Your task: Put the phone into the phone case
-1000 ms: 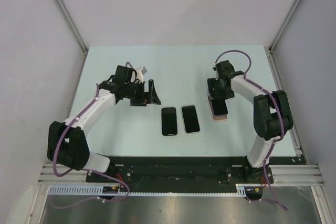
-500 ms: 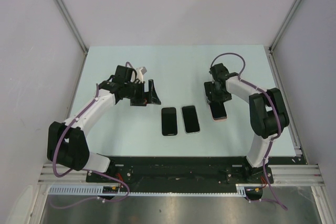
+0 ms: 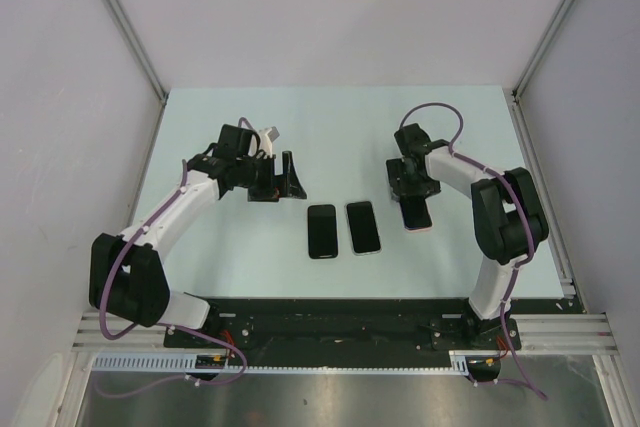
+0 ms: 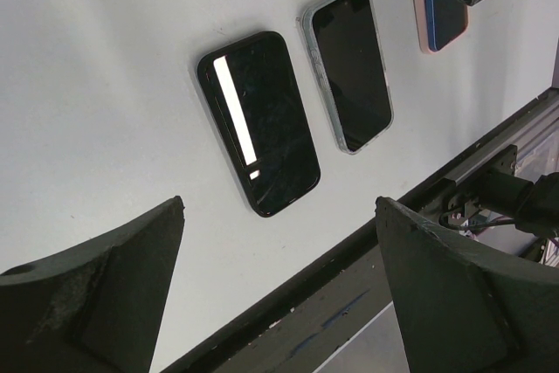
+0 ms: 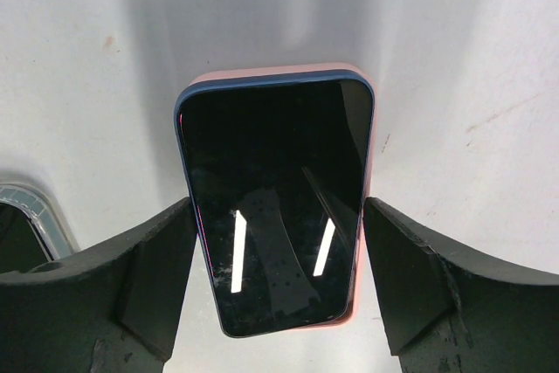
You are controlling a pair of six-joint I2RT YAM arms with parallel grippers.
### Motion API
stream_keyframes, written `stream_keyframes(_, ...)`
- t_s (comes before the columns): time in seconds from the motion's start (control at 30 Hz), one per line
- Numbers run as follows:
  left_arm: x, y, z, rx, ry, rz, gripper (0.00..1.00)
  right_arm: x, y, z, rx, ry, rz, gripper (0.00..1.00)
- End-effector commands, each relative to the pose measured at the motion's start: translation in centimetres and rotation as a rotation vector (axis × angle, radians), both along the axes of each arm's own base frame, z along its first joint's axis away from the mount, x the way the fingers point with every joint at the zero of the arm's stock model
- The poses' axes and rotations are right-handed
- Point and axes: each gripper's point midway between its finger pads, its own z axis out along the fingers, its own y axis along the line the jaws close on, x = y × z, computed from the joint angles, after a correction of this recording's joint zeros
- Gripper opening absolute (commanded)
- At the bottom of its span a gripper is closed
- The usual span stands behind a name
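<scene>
A dark phone with a blue rim (image 5: 275,207) lies screen up on the pink phone case (image 5: 366,188), slightly askew, with pink showing along its far and right edges. My right gripper (image 5: 278,216) is open just above it, one finger on each long side of the phone, close to its edges. In the top view the phone (image 3: 417,212) sits right of centre under my right gripper (image 3: 412,192). My left gripper (image 3: 290,182) is open and empty, held above the table left of centre.
Two other phones lie side by side mid-table: a black one (image 3: 322,231) and one in a clear case (image 3: 363,227). Both show in the left wrist view, the black (image 4: 258,124) and the clear-cased (image 4: 351,67). The table's black front rail (image 3: 340,312) runs below them.
My right gripper has shifted a little to the left over the phone and case. The left arm has not moved.
</scene>
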Motion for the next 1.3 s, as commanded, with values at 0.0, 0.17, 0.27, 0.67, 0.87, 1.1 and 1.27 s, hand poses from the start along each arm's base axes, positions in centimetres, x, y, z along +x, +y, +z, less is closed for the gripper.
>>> stream_keyframes(0.0, 0.2, 0.0, 1.5, -0.023, -0.053, -0.004, 0.94, -0.1, -1.0, 0.8, -0.057, -0.017, -0.002, 0.77)
stream_keyframes(0.17, 0.2, 0.0, 1.4, -0.023, -0.051, -0.005, 0.94, 0.2, -1.3, 1.4, -0.022, -0.025, -0.008, 0.74)
stream_keyframes(0.27, 0.0, -0.1, 1.2, -0.028, -0.044, -0.013, 0.94, 0.2, -1.6, 1.7, 0.000, -0.023, -0.004, 0.78)
stream_keyframes(0.67, 0.9, 0.0, 1.9, 0.021, -0.105, 0.027, 0.94, -0.1, -0.5, 1.5, 0.349, 0.054, 0.015, 1.00)
stream_keyframes(0.87, 1.8, -1.8, 3.1, -0.016, -0.091, 0.025, 0.92, -0.5, -0.3, 1.2, 0.401, 0.070, 0.016, 0.93)
stream_keyframes(1.1, 4.4, -6.0, 5.1, -0.078, -0.089, 0.025, 0.88, -0.7, -0.2, -0.6, 0.429, 0.076, -0.047, 0.83)
stream_keyframes(1.27, 6.5, -10.0, 3.9, -0.117, -0.036, -0.009, 0.86, -0.8, 1.4, -2.0, 0.489, 0.074, -0.092, 0.72)
